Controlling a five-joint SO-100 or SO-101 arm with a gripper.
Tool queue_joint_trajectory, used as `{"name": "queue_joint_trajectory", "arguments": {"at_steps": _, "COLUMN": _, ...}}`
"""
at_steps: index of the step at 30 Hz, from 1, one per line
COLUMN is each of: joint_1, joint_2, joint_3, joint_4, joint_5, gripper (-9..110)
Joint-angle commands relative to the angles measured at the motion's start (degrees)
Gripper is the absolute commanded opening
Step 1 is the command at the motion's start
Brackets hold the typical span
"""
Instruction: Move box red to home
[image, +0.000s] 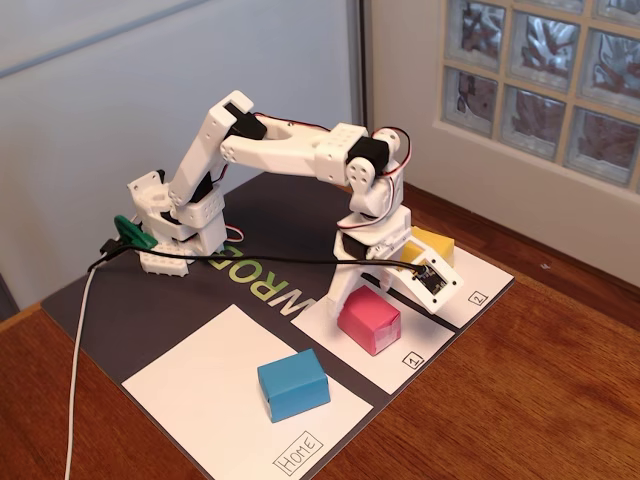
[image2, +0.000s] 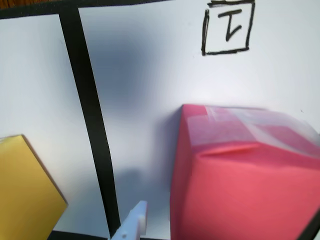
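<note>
The red box (image: 370, 320) stands on the white panel marked "1" (image: 420, 338). In the wrist view the red box (image2: 245, 175) fills the lower right. My gripper (image: 368, 290) hangs low just over the box's far end. In the wrist view the gripper (image2: 222, 231) is open; its white fingertip (image2: 135, 222) stands just left of the box with a small gap. The other finger is only a dark sliver at the lower right corner. The HOME panel (image: 205, 365), the largest white square, lies at the front left with its "HOME" label (image: 299, 452).
A blue block (image: 293, 384) sits on the HOME panel. A yellow block (image: 432, 244) sits on the panel marked "2" (image: 470, 275), also in the wrist view (image2: 25, 195). The arm's base (image: 170, 225) and a white cable (image: 75, 400) are at the left.
</note>
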Motion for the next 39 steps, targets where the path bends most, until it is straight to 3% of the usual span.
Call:
{"name": "queue_joint_trajectory", "arguments": {"at_steps": 1, "joint_1": -0.4, "joint_2": -1.0, "joint_3": -2.3, "joint_4": -1.8, "joint_5": 0.5, "gripper": 51}}
{"name": "queue_joint_trajectory", "arguments": {"at_steps": 12, "joint_1": 0.5, "joint_2": -6.1, "joint_3": -2.4, "joint_4": -5.5, "joint_5": -0.2, "gripper": 48}}
{"name": "queue_joint_trajectory", "arguments": {"at_steps": 14, "joint_1": 0.8, "joint_2": -6.3, "joint_3": -2.4, "joint_4": -5.7, "joint_5": -0.3, "gripper": 41}}
{"name": "queue_joint_trajectory", "arguments": {"at_steps": 18, "joint_1": 1.6, "joint_2": -6.1, "joint_3": -2.4, "joint_4": -5.6, "joint_5": -0.4, "gripper": 13}}
{"name": "queue_joint_trajectory", "arguments": {"at_steps": 22, "joint_1": 2.3, "joint_2": -4.7, "joint_3": -2.5, "joint_4": -5.2, "joint_5": -1.0, "gripper": 1}}
{"name": "queue_joint_trajectory", "arguments": {"at_steps": 39, "joint_1": 3.8, "joint_2": 12.1, "joint_3": -5.1, "joint_4": 7.4, "joint_5": -5.2, "gripper": -1}}
